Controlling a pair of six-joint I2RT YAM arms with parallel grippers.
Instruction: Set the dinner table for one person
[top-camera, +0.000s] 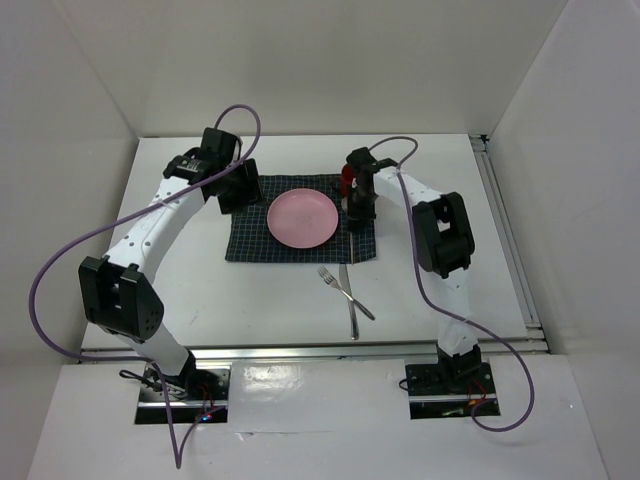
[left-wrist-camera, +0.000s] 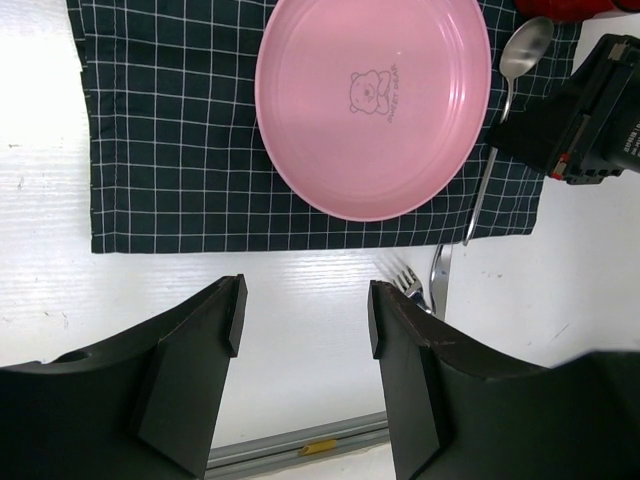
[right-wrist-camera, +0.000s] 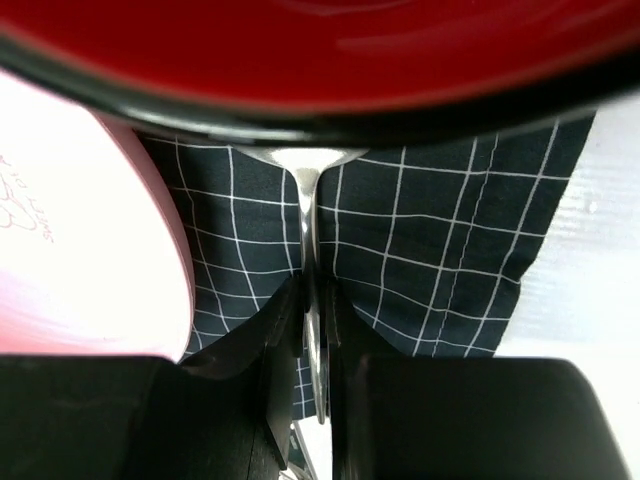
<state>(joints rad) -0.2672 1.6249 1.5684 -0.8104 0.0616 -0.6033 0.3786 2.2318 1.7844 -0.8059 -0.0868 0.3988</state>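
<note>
steel spoon (right-wrist-camera: 306, 205) in right fingers (right-wrist-camera: 274, 335), bowl away

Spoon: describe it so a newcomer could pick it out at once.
On the white dinner table, find the navy checked placemat holding the pink plate. The spoon lies just right of the plate, handle pinched by the right end effector. Unlike the fork and knife crossed on bare table, it sits on the cloth.

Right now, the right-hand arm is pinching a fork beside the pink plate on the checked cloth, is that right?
No, it is a spoon, not a fork. The right wrist view shows the right gripper closed on the spoon's handle, beside the pink plate on the checked cloth.
</note>
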